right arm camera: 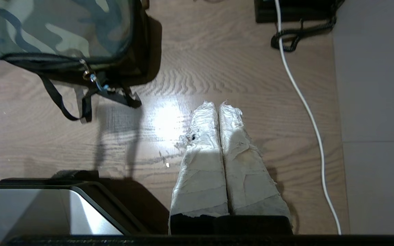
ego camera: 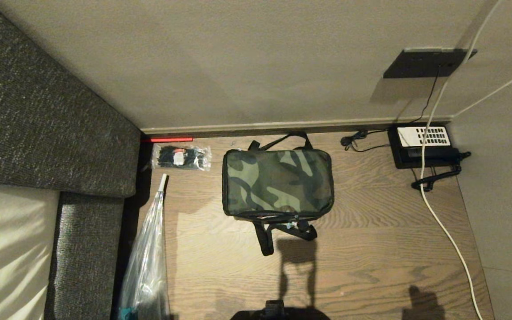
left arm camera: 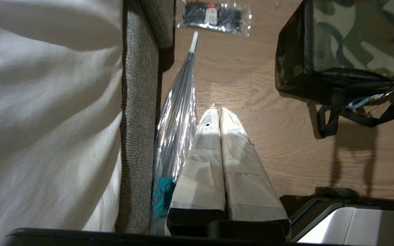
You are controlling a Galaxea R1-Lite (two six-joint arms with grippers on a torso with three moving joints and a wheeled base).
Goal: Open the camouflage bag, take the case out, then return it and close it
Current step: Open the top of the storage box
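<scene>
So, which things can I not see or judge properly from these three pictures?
- The case: in no view; the camouflage bag is zipped shut.
- Clear plastic umbrella: its lower end is cut off by the head view's bottom edge.
- Packet: its contents are too small to name.
- Left hand and right hand: both outside the head view.

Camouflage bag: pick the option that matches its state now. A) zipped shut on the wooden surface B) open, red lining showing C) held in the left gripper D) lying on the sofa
A: the camouflage bag sits closed on the wooden surface, no red lining showing and no gripper touching it.
</scene>
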